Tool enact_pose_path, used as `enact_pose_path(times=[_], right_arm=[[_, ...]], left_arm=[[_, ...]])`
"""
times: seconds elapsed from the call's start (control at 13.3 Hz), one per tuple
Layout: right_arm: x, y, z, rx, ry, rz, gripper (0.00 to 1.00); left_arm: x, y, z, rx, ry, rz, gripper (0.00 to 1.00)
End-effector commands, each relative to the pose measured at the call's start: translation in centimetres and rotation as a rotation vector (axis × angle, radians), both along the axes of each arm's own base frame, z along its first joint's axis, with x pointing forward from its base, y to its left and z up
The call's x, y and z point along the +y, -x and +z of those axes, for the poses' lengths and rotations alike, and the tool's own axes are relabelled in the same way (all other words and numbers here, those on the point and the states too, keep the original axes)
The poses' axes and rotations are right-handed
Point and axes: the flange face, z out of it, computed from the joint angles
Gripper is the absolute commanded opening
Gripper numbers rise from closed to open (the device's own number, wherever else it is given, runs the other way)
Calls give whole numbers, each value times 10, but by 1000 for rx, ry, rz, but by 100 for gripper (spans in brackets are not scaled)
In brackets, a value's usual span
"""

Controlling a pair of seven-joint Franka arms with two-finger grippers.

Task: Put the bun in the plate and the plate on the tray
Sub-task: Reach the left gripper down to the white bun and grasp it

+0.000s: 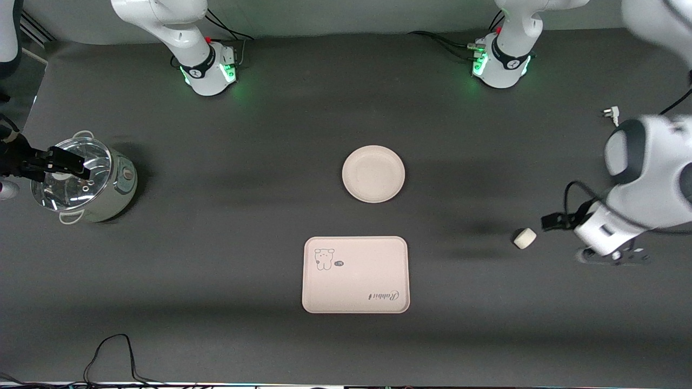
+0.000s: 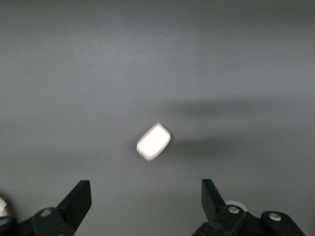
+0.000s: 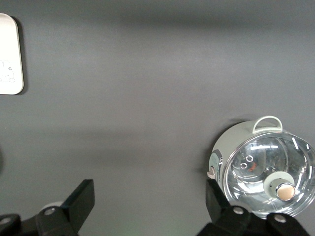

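Observation:
The off-white bun (image 1: pixel 524 237) (image 2: pixel 154 141) lies on the dark mat toward the left arm's end of the table. My left gripper (image 1: pixel 555 222) (image 2: pixel 146 196) hovers well above the table near it, open, nothing between its fingers. The round cream plate (image 1: pixel 373 174) sits bare at the table's middle. The pinkish rectangular tray (image 1: pixel 355 274) with its bear drawing lies nearer the front camera than the plate; one corner of the tray (image 3: pixel 10 54) shows in the right wrist view. My right gripper (image 1: pixel 66 165) (image 3: pixel 147 196) hangs open over the pot, holding nothing.
A pale green pot with a glass lid (image 1: pixel 86 181) (image 3: pixel 266 167) stands at the right arm's end of the table. A white plug (image 1: pixel 611 113) lies near the left arm's end. Cables (image 1: pixel 113 356) trail along the table edge nearest the front camera.

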Motion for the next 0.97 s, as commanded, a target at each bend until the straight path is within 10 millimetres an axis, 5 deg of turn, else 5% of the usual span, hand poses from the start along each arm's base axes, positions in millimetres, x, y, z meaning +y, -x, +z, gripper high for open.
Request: enact_pose_path(times=[0.0, 0.3, 0.67, 0.75, 0.82, 0.9], right_arm=[[0, 5, 2, 2, 15, 5, 100], [0, 5, 2, 4, 15, 5, 100], [-1, 4, 1, 4, 15, 4, 100], [-2, 4, 1, 4, 15, 4, 100], [-1, 4, 1, 4, 15, 4, 100], [-1, 4, 1, 2, 15, 4, 100]], left_arm=[[-6, 10, -58, -53, -24, -62, 100], [-8, 29, -133, -32, -5, -308, 100], [-8, 50, -169, -69, 6, -423, 94], [-8, 51, -169, -63, 7, -423, 61], [-7, 51, -169, -57, 7, -420, 15], [-4, 49, -166, -50, 7, -415, 0]])
